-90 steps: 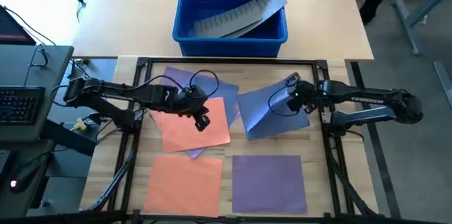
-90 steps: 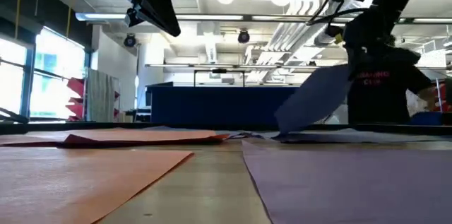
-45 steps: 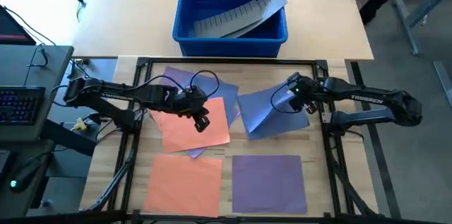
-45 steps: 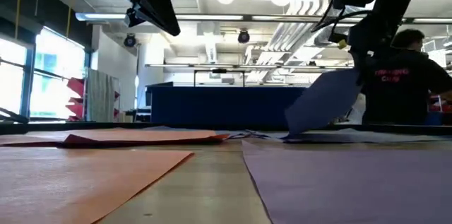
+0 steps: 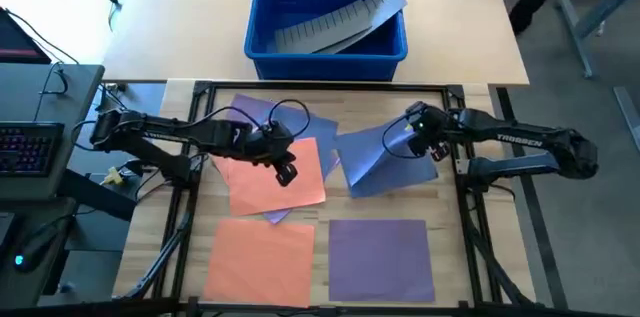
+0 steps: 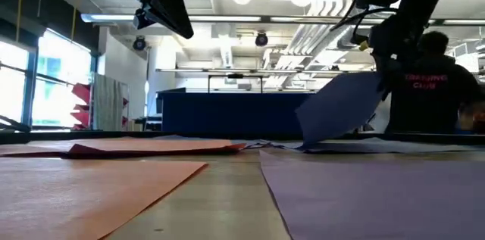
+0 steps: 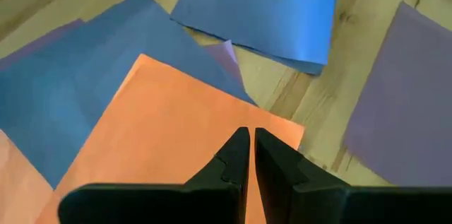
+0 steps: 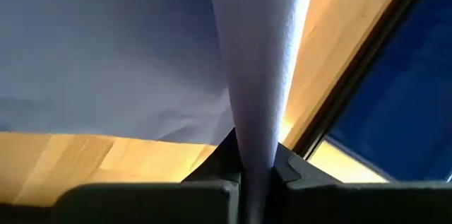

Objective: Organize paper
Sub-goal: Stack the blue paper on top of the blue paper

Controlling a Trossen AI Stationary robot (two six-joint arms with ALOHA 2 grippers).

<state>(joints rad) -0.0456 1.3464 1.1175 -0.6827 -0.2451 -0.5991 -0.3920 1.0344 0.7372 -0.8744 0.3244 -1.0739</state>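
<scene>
The surface point(image 5: 190, 257) is a light wooden top, and coloured sheets are spread across it. At its near edge lie two flat sheets side by side and apart: an orange sheet point(image 5: 260, 260) towards the left corner and a purple sheet point(image 5: 381, 258) towards the right. Further in, left of centre, a loose pile holds a second orange sheet point(image 5: 275, 172) on top, with a blue sheet point(image 5: 258, 114) and a purple edge showing under it. Right of centre, a blue sheet point(image 5: 375, 157) is lifted at one side; its raised edge stands well off the surface while the rest lies on the wood.

Beyond the far edge, on a separate pale table, sits a blue bin point(image 5: 327, 49) with a grey ridged strip point(image 5: 335, 22) inside.

The right claw point(image 5: 422, 137) is clamped on the raised edge of that lifted blue sheet, near the right edge of the surface. The left claw point(image 7: 251, 155) hangs above the piled orange sheet, its fingers pressed together on nothing.

A person in a dark shirt point(image 6: 436, 88) stands in the room behind.
</scene>
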